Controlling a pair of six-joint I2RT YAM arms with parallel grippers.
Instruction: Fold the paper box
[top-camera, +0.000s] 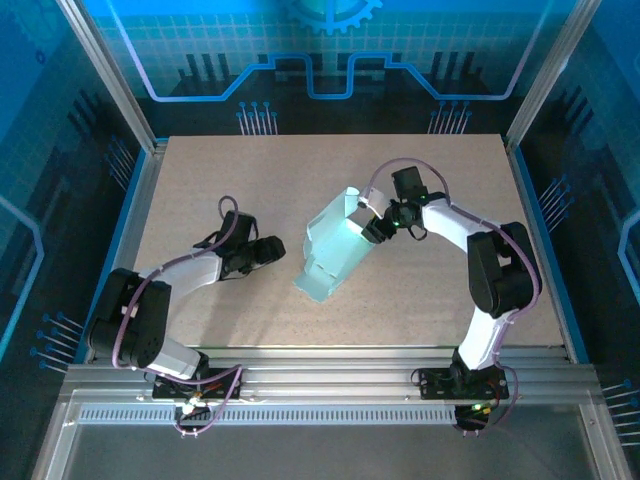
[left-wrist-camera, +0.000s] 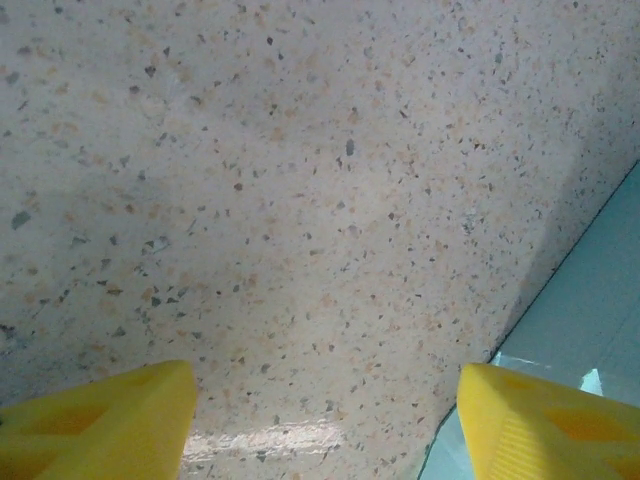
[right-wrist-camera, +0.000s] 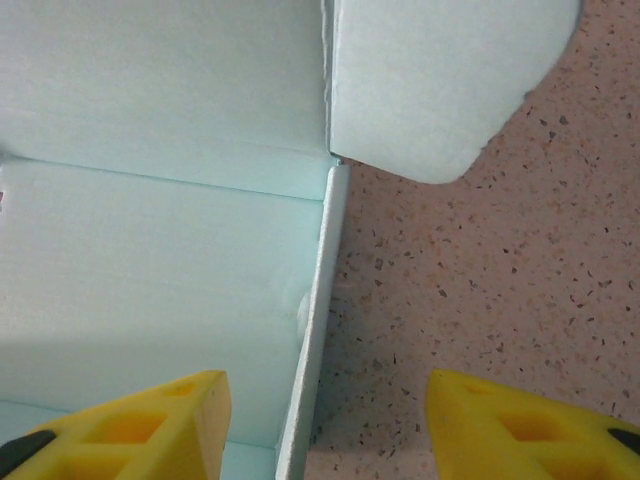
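Two elbows bent, left end effector (left-wrist-camera: 327, 410) open, right end effector (right-wrist-camera: 325, 410) apparently open astride paper box (top-camera: 335, 255) edge.

Pale mint, possibly light-blue paper box (top-camera: 335, 250); beige, dark-speckled table (top-camera: 250, 170); yellow fingertips (right-wrist-camera: 130, 425).

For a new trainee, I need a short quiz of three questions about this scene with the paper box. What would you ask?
1. True or false: the left hand grips the paper box.
2. Which hand has an edge of the box between its open fingers?
A) the left hand
B) the right hand
C) both hands
3. Fill in: the fingers of both hands are ____ in colour.

Key: 1 false; 2 B; 3 yellow.
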